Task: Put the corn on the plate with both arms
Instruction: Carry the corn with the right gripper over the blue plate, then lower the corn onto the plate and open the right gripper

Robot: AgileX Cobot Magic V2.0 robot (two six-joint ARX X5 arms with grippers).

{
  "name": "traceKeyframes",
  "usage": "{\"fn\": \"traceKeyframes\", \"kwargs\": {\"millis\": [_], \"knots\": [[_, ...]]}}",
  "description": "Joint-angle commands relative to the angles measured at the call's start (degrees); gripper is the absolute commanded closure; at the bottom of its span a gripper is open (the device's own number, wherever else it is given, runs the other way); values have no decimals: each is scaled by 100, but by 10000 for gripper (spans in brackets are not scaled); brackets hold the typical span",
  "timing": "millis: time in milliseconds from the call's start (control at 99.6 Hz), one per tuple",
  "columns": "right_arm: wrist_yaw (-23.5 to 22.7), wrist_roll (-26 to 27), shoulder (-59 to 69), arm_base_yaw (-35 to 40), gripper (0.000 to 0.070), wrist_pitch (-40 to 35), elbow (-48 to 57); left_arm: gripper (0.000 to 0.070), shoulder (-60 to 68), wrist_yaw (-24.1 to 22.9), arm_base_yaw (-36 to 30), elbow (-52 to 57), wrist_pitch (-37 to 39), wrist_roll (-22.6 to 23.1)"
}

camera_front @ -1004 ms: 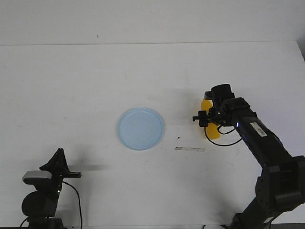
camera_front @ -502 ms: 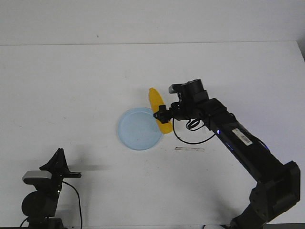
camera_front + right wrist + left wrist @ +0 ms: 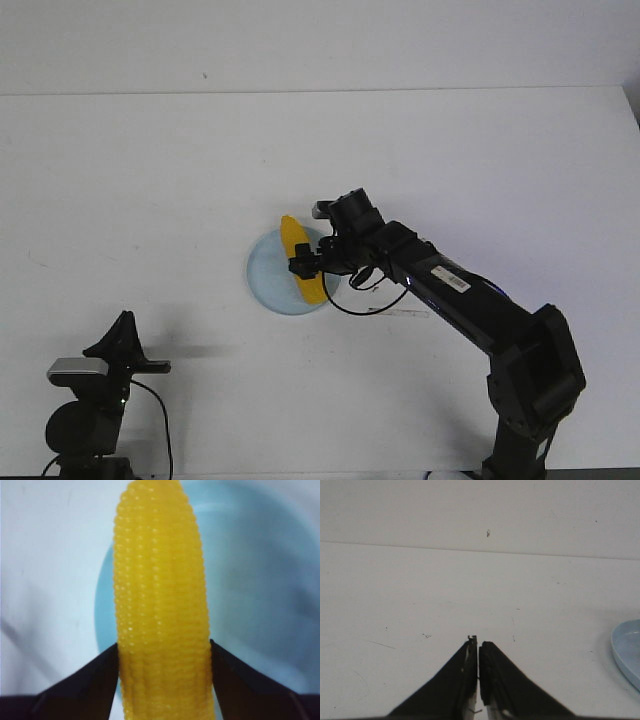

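Between the right gripper (image 3: 164, 652) jaws, clamped near its thick end, the corn (image 3: 300, 261) over the plate (image 3: 268, 280) seems light, stiff and bumpy, while the left gripper (image 3: 478, 647) jaws are closed on nothing.

Front view: right arm (image 3: 450, 290) and corn (image 3: 299, 260) cover the plate (image 3: 265, 275) on its right side; arm base cut off at the frame's lower edge. Left wrist view: only 1 sliver of plate rim shows at the frame edge. Right wrist view: corn's lower end runs out of frame, plate blurred.
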Motion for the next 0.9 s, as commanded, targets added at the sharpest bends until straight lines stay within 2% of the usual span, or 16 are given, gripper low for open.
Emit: {"fn": "traceKeyframes", "kwargs": {"millis": [0,361,542,803,893], "knots": [[50,77,129,57,365,24,85,699,-7,7,0,-120,85,9],[48,70,341,155,327,79,85,699,-7,9,0,-120,85,9],[59,66,341,168,214,116,85,699,-7,9,0,-120,85,9],[76,35,280,225,214,212,94,699,-7,7,0,-120,83,9],[245,-111,74,197,214,243,116,699,-7,7,0,-120,83,9]]}}
